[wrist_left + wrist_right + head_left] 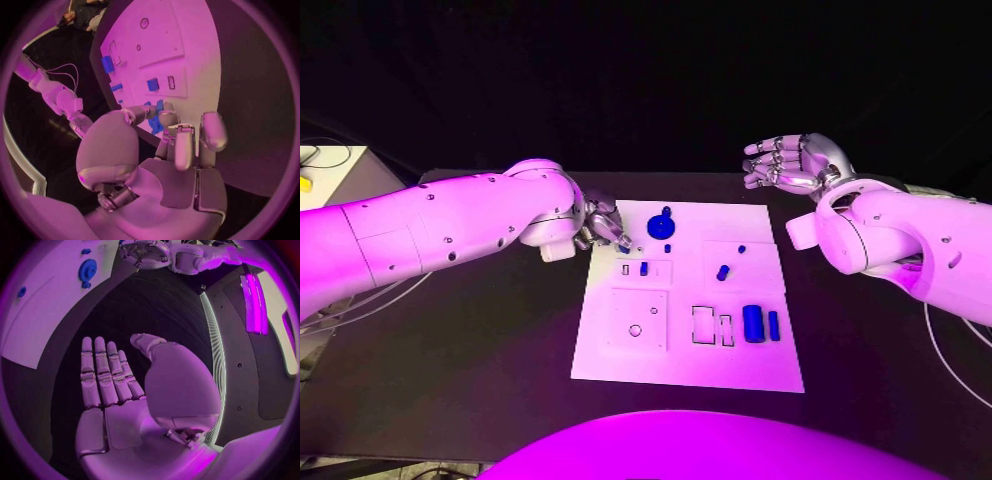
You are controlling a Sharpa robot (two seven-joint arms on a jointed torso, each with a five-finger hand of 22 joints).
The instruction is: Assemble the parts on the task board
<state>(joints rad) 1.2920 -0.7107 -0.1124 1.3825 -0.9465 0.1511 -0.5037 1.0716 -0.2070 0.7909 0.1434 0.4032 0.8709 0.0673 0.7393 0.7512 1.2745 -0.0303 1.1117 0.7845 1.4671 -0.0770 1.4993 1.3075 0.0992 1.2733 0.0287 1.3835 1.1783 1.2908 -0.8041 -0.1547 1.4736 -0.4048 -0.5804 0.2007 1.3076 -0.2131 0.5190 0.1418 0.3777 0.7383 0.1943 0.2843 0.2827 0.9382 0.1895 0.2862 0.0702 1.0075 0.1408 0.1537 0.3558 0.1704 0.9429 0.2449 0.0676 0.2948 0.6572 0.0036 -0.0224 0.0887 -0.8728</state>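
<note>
White and flat, the task board (687, 370) lies mid-tabletop (473, 330), with small blue parts on it: a round disc (661, 226) near its far edge, two upright bars (762, 323) toward its near right corner. The left robot hand (600, 226) moves above the board's far left corner, fingers curled down, holding a small blue part. The right robot hand (795, 162) hovers beyond the far right corner, fingers apart and empty.

The task board (733, 370) is lying mid-table (473, 380), the left hand (600, 226) moving above its far-left corner, the right hand (798, 162) hovering beyond its far-right.
</note>
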